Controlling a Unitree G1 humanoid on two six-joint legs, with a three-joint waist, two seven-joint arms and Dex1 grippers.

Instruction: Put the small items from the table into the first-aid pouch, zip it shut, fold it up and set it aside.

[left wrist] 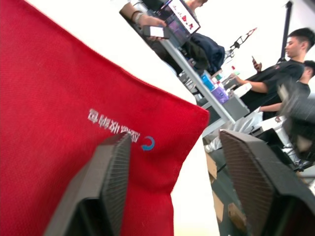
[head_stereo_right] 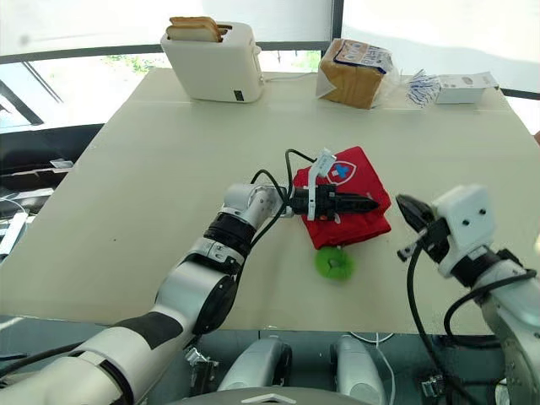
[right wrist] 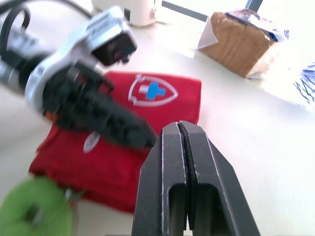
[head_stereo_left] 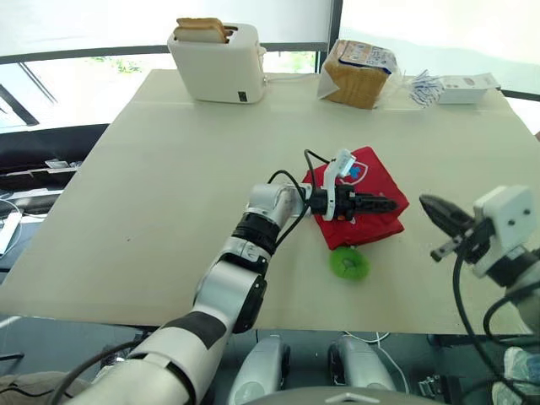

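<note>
One green ring (head_stereo_left: 348, 264) lies beside the pouch (head_stereo_left: 384, 182) under released left jaws; right jaws clenched.

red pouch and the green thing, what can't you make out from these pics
- Red pouch zipper: head views, the left end effector is over its middle; open or zipped cannot be told.
- Contents: hidden by the fabric in every view.
- Green item: small in head views, blurred and cut by the edge in right wrist view; kind unclear.
- White print: left wrist view, upside down and partly hidden by a jaw.
</note>
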